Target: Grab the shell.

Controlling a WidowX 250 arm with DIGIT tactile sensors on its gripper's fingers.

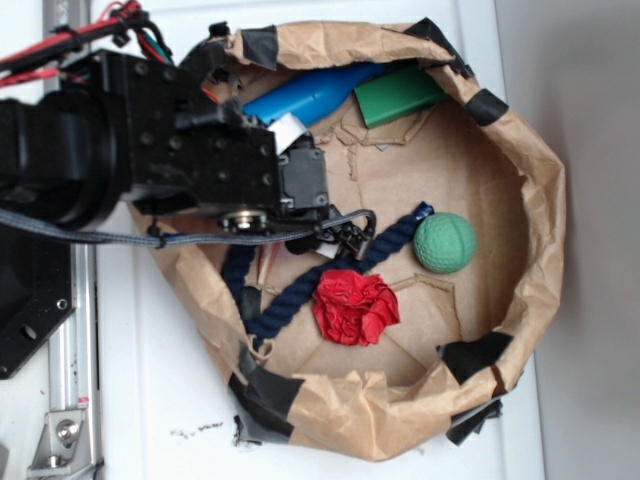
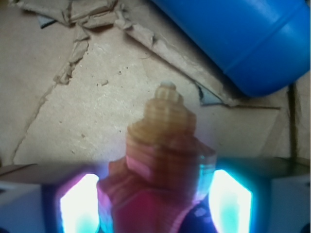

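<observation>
In the wrist view the shell (image 2: 163, 141) fills the gap between my two glowing fingers. It is orange-tan with pale ridges, and its stepped spiral end points away from me over the brown paper floor. My gripper (image 2: 154, 196) is shut on the shell, with both fingers pressing its sides. In the exterior view the gripper (image 1: 320, 232) hangs over the left part of the paper bag, and the arm hides the shell there.
A brown paper bag (image 1: 545, 230) with rolled sides holds everything. Inside lie a blue bottle (image 1: 310, 95) (image 2: 243, 43), a green block (image 1: 398, 97), a green ball (image 1: 445, 243), a red cloth ball (image 1: 355, 307) and a dark blue rope (image 1: 300, 290).
</observation>
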